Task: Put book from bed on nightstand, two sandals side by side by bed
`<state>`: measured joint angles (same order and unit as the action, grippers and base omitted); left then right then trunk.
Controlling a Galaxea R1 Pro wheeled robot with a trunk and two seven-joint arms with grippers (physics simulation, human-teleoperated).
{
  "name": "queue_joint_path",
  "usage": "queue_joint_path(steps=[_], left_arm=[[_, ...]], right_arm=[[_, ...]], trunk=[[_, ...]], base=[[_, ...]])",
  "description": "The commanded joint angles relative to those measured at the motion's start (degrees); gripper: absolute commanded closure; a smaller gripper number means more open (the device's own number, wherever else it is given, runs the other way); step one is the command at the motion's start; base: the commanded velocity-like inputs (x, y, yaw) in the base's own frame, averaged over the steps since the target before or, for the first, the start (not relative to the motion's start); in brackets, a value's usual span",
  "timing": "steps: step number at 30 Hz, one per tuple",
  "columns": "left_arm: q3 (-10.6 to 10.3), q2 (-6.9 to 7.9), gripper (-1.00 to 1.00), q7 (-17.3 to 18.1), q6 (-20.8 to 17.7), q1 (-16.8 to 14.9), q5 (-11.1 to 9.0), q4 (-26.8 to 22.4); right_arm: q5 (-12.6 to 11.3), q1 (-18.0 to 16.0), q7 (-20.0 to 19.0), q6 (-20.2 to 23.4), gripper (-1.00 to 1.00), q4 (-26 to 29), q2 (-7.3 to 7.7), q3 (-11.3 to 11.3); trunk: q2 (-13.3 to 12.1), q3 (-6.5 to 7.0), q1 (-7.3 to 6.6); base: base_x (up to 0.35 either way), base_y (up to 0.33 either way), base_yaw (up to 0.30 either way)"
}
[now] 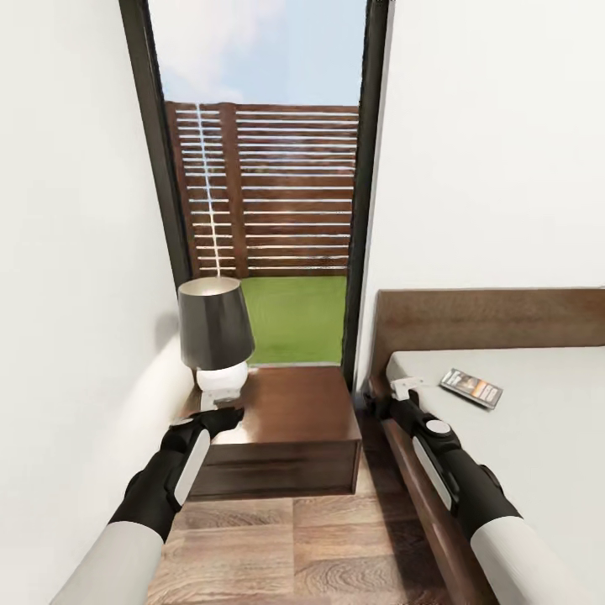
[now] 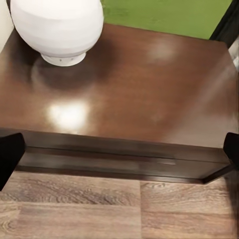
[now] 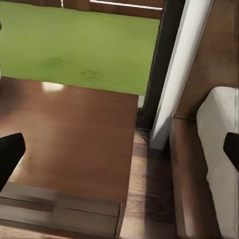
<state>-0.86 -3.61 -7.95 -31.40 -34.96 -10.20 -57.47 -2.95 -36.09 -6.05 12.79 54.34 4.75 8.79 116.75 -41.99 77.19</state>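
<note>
The book (image 1: 471, 387) lies flat on the pale mattress of the bed (image 1: 538, 454), near the headboard at the right. The reddish-brown nightstand (image 1: 294, 420) stands left of the bed, under the window. My left gripper (image 1: 208, 402) hovers open over the nightstand's front left part, its front (image 2: 149, 89) filling the space between the dark fingertips (image 2: 10, 157). My right gripper (image 1: 405, 387) hangs open at the bed's left corner by the headboard, a short way left of the book, above the gap between the nightstand (image 3: 74, 139) and the mattress (image 3: 216, 149). The sandals are out of view.
A lamp with a dark shade (image 1: 214, 323) and a round white base (image 2: 57, 27) takes the nightstand's back left corner. White walls close in on both sides of the tall window (image 1: 269, 193). A narrow strip of plank floor (image 1: 294, 546) runs between nightstand and bed frame.
</note>
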Motion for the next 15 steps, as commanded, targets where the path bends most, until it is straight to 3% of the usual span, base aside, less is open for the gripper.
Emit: queue_joint_path(steps=[1,7,15], left_arm=[[-0.1,0.07,-1.0,-0.5,-0.2,0.0,-0.6,-0.1],[-0.1,0.17,-1.0,-0.4,-0.2,0.0,-0.6,-0.1],[-0.1,0.29,-1.0,-0.4,-0.2,0.0,-0.6,-0.1]], right_arm=[[-0.3,0.0,0.0,0.3,-1.0,0.1,0.06,0.1],[-0.3,0.0,0.1,0.3,-1.0,0.1,0.08,0.1],[-0.3,0.0,0.2,0.2,-1.0,0.2,0.0,0.2]], trunk=[[-0.4,0.12,-0.23],[-2.8,1.2,-1.55],[-6.0,2.63,-3.31]], base=[[0.0,0.0,-0.263],[0.0,0.0,-0.179],[0.0,0.0,-0.002]])
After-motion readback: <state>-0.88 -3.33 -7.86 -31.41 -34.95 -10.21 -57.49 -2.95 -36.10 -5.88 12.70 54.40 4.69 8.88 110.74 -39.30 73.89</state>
